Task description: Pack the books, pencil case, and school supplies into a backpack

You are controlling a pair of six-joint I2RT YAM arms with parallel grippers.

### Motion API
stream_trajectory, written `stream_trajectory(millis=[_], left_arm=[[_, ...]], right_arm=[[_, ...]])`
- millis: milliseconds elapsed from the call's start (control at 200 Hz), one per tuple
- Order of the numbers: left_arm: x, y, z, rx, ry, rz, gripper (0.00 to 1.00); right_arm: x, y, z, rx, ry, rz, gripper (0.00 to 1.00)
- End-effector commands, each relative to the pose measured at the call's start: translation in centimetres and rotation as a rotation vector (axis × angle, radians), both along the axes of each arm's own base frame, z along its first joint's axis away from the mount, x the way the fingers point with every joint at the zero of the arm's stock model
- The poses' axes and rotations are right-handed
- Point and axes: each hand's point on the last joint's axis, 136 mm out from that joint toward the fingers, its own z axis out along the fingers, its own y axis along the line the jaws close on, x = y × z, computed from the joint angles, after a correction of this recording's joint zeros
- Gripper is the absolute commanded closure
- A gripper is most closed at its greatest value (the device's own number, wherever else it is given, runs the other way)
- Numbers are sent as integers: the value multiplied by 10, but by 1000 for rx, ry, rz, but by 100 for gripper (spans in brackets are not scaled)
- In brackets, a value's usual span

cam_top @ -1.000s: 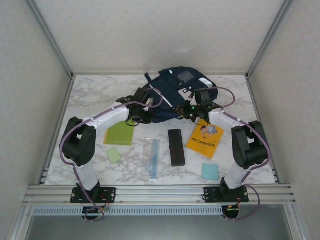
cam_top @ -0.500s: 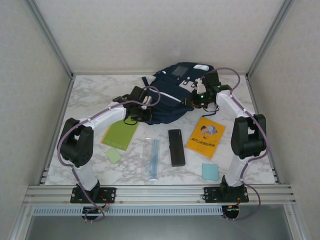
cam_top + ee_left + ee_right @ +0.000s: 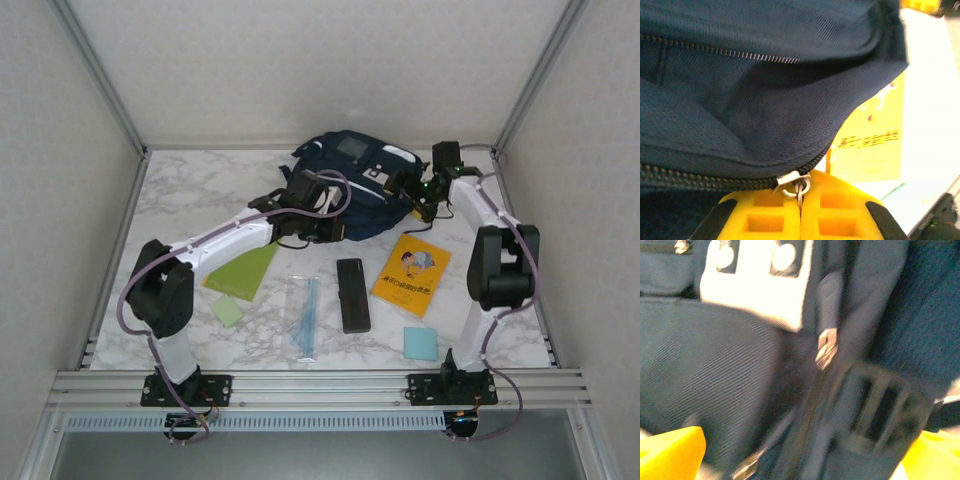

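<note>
The navy backpack [image 3: 362,178] lies at the back of the table. My left gripper [image 3: 328,228] is at its front edge. In the left wrist view its yellow fingers [image 3: 765,215] are shut on the metal zipper pull [image 3: 798,185] of the backpack [image 3: 765,100]. My right gripper [image 3: 408,186] is at the backpack's right side, open, its yellow fingertips [image 3: 670,450] wide apart around blurred fabric and a strap buckle [image 3: 880,410]. The lime-green book [image 3: 243,271], ruler [image 3: 304,315], black pencil case [image 3: 352,294], orange-yellow book [image 3: 412,275] [image 3: 875,145], pale green pad [image 3: 228,310] and light blue pad [image 3: 421,343] lie on the table.
The marble table [image 3: 190,190] is walled on three sides, with metal posts at the back corners. The left forearm hangs over the lime-green book's upper part. A metal rail [image 3: 320,385] runs along the near edge, under the arm bases.
My left gripper has moved right along the backpack's front edge with the zipper pull. My right gripper has moved back and to the right. The backpack has shifted and bulged upward.
</note>
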Motion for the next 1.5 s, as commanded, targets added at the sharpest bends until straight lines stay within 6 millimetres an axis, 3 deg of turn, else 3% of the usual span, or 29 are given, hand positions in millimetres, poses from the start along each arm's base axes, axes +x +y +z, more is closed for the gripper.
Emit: stream_trajectory(millis=[0,135,230,300,460,651,696,721,741,771,816,871,1151,1316,1497], left_arm=[[-13,-47,28,-151,29,-98,100],[-17,-64,27,-173,49,-123,100],[-23,-70,25,-177,64,-130,100],[-28,-71,26,-185,70,-129,100],[-39,-67,34,-204,67,-128,100],[-49,-65,43,-235,81,-147,100],[-52,-62,40,-226,90,-151,100],[-53,-61,39,-219,91,-153,100],[-54,-59,36,-210,92,-153,100],[-55,-55,34,-196,91,-154,100],[-55,-48,30,-170,89,-148,100],[-52,-36,23,-127,86,-131,100],[-32,52,-27,204,135,-17,100],[-21,102,-40,345,157,10,100],[11,150,-48,435,135,113,100]], right_arm=[[-34,8,24,66,-32,-47,1],[-73,18,31,226,-39,-133,1],[-87,32,38,336,-60,-196,1],[-96,44,31,385,-38,-241,1],[-98,63,11,466,-9,-315,1],[-82,76,-7,499,-16,-348,3],[-76,76,-8,500,-36,-355,7],[-73,76,-8,493,-45,-353,15],[-72,76,-8,487,-50,-348,24],[-70,76,-7,471,-61,-337,48],[-70,73,-10,418,-65,-323,77],[-72,68,-12,348,-74,-299,100],[-86,62,21,-3,-253,112,100],[-93,57,32,-177,-326,339,100],[-103,62,41,-237,-350,537,100]])
